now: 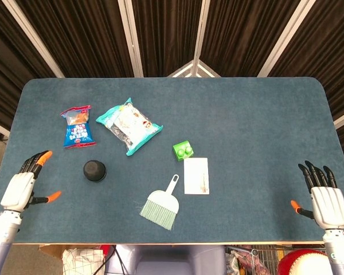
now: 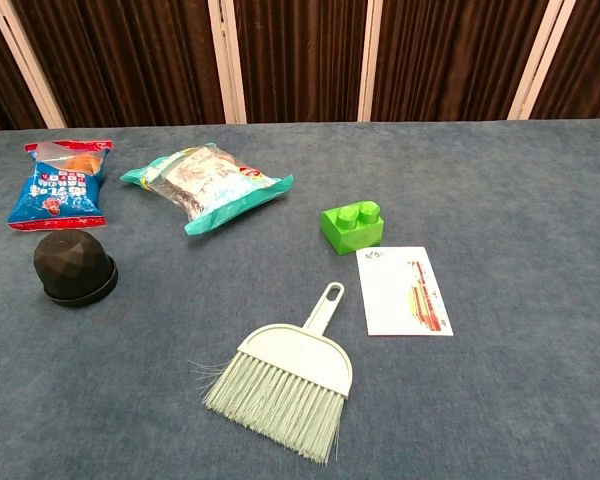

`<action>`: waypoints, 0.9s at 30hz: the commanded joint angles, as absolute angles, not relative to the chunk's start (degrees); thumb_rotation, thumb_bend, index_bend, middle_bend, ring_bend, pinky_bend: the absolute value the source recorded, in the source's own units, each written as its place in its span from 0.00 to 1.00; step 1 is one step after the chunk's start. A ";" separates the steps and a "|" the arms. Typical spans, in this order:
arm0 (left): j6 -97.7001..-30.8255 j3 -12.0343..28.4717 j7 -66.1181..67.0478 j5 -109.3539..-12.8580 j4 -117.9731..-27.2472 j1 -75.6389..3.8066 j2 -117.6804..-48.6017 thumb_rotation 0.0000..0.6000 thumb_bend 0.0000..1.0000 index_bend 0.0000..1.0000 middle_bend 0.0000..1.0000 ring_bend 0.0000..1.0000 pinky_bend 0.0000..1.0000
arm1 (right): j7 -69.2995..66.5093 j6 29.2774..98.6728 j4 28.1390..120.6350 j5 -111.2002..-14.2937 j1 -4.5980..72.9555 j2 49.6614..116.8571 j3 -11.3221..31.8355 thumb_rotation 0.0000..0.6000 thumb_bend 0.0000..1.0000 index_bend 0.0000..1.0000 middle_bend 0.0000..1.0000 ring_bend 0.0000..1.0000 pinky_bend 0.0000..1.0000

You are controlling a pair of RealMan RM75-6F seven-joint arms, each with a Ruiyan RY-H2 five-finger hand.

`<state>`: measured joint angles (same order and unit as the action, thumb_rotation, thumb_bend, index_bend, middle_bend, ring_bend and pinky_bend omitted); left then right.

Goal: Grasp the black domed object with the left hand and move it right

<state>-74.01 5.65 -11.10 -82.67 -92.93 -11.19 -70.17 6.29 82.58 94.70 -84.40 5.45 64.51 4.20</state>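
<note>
Left hand (image 1: 22,186) empty, fingers apart at the black domed object's (image 1: 94,170) 8 o'clock; right hand (image 1: 327,200) likewise spread; risk: a careless approach nudges the dome into the blue snack bag (image 1: 78,126) at its 12.

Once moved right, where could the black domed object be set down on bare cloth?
Bare cloth lies right of the white card, toward the right hand. Crowded: between the domed object, hand broom and green block.

Nothing here can be read. The blue snack bag (image 2: 58,186), the teal packet (image 2: 205,183) and the white card (image 2: 402,290) all carry print, but it is too small and blurred to make out.
</note>
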 commanded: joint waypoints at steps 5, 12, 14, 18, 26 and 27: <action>-70.81 6.77 -15.45 -80.04 -87.91 -13.49 -75.44 1.00 0.12 0.05 0.05 0.00 0.03 | 6.13 82.38 94.35 -84.34 5.42 64.74 3.88 1.00 0.22 0.10 0.08 0.12 0.04; -68.66 7.39 -18.12 -78.61 -84.89 -15.07 -77.65 1.00 0.12 0.05 0.08 0.00 0.01 | 6.92 82.36 95.77 -84.47 5.36 64.14 3.62 1.00 0.22 0.10 0.08 0.12 0.04; -68.04 7.47 -17.86 -78.15 -84.25 -15.54 -78.21 1.00 0.12 0.05 0.10 0.00 0.01 | 7.39 82.25 96.24 -84.47 5.36 64.09 3.48 1.00 0.22 0.10 0.08 0.12 0.04; -66.40 7.70 -18.75 -77.28 -82.67 -16.61 -79.92 1.00 0.12 0.04 0.12 0.00 0.00 | 6.42 82.01 95.02 -84.43 5.21 64.25 3.16 1.00 0.22 0.10 0.08 0.12 0.04; -66.07 8.08 -19.86 -76.18 -79.26 -17.25 -82.87 1.00 0.12 0.03 0.08 0.00 0.00 | 6.34 80.61 93.90 -83.49 6.08 65.17 3.63 1.00 0.22 0.10 0.08 0.12 0.04; -65.80 8.16 -19.69 -75.80 -78.79 -17.38 -83.20 1.00 0.12 0.02 0.06 0.00 0.00 | 6.17 80.38 93.75 -83.50 6.16 65.27 3.54 1.00 0.22 0.10 0.08 0.12 0.04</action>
<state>-66.09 8.03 -19.82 -76.22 -79.26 -17.21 -82.81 6.32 80.62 93.93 -83.56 6.00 65.10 3.54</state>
